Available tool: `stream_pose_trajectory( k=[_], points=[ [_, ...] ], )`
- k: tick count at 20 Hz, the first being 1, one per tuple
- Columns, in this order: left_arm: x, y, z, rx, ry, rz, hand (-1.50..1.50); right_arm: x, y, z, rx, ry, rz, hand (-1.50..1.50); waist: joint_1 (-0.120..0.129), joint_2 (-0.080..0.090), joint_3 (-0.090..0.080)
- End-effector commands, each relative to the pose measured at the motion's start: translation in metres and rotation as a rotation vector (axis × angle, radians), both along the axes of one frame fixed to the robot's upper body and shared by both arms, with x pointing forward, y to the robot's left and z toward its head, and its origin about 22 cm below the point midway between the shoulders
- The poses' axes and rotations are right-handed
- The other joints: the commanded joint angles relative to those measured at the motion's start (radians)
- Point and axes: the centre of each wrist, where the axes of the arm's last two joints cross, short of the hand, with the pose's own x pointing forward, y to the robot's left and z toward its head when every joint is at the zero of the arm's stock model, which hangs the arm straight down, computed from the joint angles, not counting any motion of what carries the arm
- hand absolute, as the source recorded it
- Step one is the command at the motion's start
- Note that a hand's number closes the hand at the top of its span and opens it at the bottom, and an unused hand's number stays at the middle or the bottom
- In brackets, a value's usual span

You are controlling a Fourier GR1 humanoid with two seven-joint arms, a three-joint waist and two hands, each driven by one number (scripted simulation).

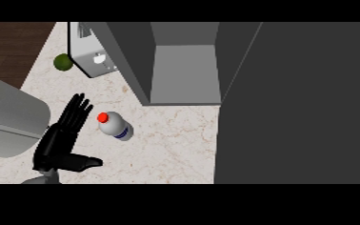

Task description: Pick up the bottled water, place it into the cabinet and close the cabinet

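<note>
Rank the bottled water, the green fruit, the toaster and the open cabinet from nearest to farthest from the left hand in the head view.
From the left hand:
1. Bottled water, just to its right.
2. Green fruit, up near the counter's back left.
3. Toaster, beside the fruit; nearly a tie with it.
4. Cabinet, open, up and right.

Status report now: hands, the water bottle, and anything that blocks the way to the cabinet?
Left hand open beside bottled water, not touching. Right hand not in view. Bottle upright on counter. Cabinet open, path unobstructed.
</note>
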Motion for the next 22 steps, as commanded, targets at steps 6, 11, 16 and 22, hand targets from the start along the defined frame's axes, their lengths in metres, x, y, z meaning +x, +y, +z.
stream_pose_trajectory(
  k=[6,11,16,22],
  points=[
    [0.024,0.012,-0.042,-0.093,0.088,0.006,-1.5,-0.007,-0.013,-0.012,0.003,0.006,0.011,-1.5,-0.006,0.002,0.0],
    [0.024,0.01,-0.058,-0.101,0.115,-0.009,-1.5,0.002,-0.007,-0.017,0.014,0.019,0.004,-1.5,0.001,0.001,0.0],
    [0.015,0.004,-0.081,-0.125,0.1,-0.021,-1.5,0.002,-0.008,-0.033,-0.007,0.02,0.009,-1.5,-0.001,0.001,0.0],
    [0.029,0.002,-0.084,-0.144,0.115,-0.032,-1.5,-0.016,-0.003,-0.02,0.005,-0.016,0.016,-1.5,-0.007,0.001,-0.001]
  ],
)
